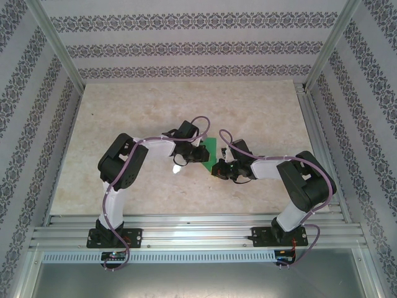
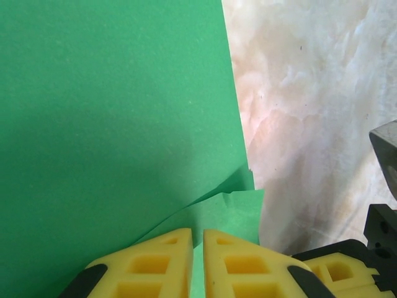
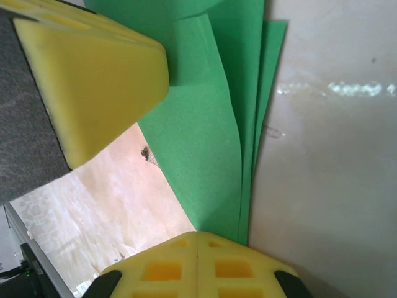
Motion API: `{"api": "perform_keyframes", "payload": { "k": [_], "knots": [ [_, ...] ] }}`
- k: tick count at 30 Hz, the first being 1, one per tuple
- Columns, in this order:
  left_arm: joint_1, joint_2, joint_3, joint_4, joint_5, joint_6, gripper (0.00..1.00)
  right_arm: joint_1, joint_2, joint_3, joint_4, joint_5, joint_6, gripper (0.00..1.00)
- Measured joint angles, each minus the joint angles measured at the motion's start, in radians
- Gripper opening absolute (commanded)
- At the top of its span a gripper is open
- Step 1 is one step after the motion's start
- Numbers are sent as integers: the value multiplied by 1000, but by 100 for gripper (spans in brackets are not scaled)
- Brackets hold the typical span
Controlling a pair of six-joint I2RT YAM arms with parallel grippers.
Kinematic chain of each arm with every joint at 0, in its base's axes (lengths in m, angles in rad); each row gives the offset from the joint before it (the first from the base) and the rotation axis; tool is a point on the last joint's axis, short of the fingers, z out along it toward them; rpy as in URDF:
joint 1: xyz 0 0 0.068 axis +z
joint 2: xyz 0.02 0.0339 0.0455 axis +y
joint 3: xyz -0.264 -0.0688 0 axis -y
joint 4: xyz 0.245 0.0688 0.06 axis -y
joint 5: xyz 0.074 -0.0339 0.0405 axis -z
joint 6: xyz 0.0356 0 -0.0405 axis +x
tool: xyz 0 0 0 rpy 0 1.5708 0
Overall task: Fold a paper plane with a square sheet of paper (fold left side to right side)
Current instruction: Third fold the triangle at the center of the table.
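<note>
Left wrist view: the left gripper point(image 2: 197, 233) is seen at the bottom edge, its blocky yellow fingers point(image 2: 161, 261) parted by only a thin slit. Green is glimpsed through that slit, but whether anything is pinched there cannot be told, since the finger bases are cut off by the frame. Just beyond the tips, the thin bright green sheet of paper point(image 2: 111, 124) is spread across most of the view, and a paler folded flap is seen on top of it near the fingertips. On the right wrist camera, the right gripper point(image 3: 197, 234) is shown fully closed, tip against tip. The sheet's layered edges are run down to one of its fingertips and hidden behind it, so a grip on them cannot be confirmed. One yellow finger of the left gripper is laid over the sheet's upper part there. From the top external camera, the sheet is found near the middle of the pale marbled tabletop point(image 1: 124, 112), between the two grippers and largely covered by them.
</note>
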Motion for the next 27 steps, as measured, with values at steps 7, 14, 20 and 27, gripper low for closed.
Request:
{"api": "perform_keyframes", "payload": {
  "k": [7, 14, 20, 27],
  "knots": [
    [51, 2, 5, 0, 6, 22, 16, 0, 0, 0, 0, 0, -3, 0],
    [96, 23, 36, -10, 4, 43, 16, 0, 0, 2, -5, 0, -10, 0],
    [136, 30, 70, -43, -22, 71, 17, 0, 0, 6, -12, 1, -19, 0],
    [207, -80, 50, -77, -86, 97, 15, 0, -1, 9, -20, 3, -19, 0]
  ]
}}
